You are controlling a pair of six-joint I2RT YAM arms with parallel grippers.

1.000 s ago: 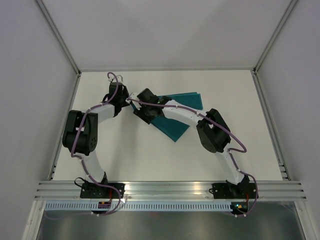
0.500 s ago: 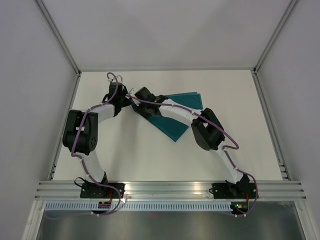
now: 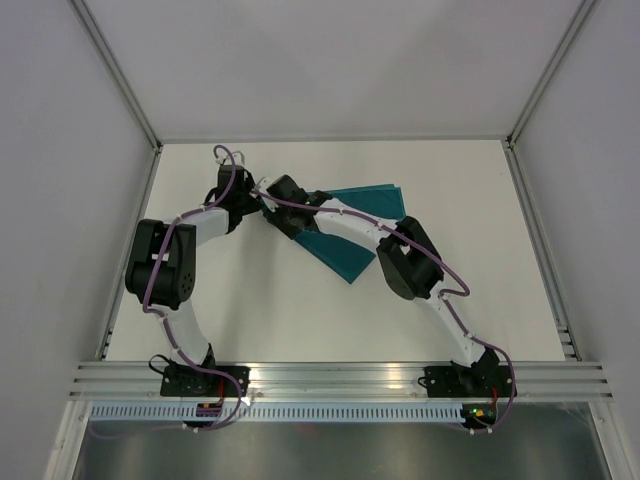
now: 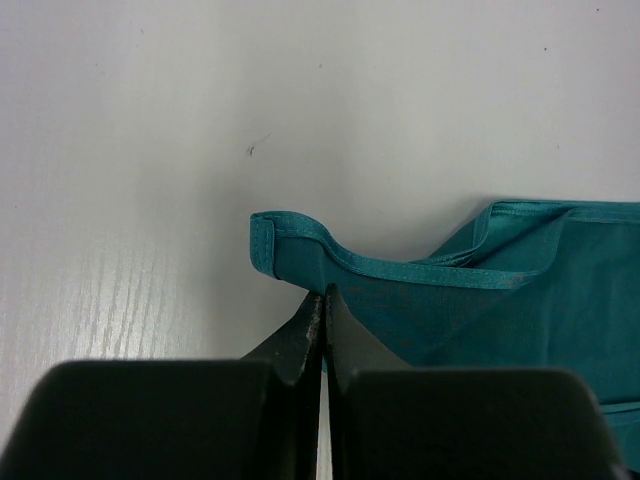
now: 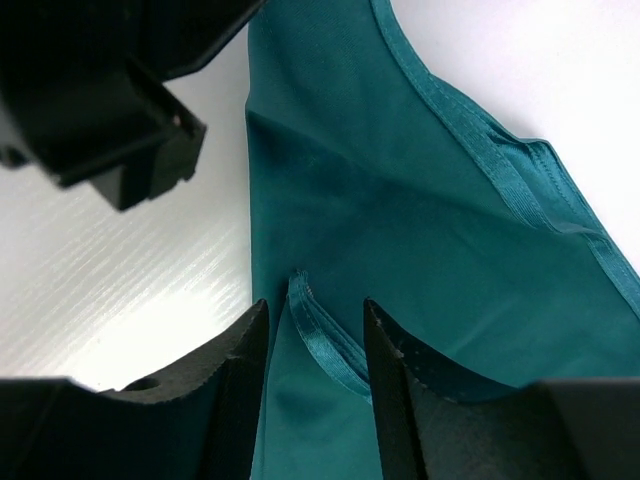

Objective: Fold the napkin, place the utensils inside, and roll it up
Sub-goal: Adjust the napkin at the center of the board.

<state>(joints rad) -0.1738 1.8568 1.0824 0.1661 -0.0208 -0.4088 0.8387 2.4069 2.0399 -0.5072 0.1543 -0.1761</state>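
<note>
napkin [image 3: 345, 258]: 1 | arms [image 3: 170, 265]: 2 | left end effector [image 4: 322, 298] + right end effector [image 5: 315, 322]: 2 | table [image 3: 300, 320]: 1

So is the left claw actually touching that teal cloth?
Touching. The left wrist view shows the left gripper shut on the napkin: the hemmed edge is pinched right where the closed jaws meet, with no gap.

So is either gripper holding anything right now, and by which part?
The left gripper is shut on the napkin, near a hemmed corner. The right gripper straddles another hem fold, jaws apart, not clamped.
</note>
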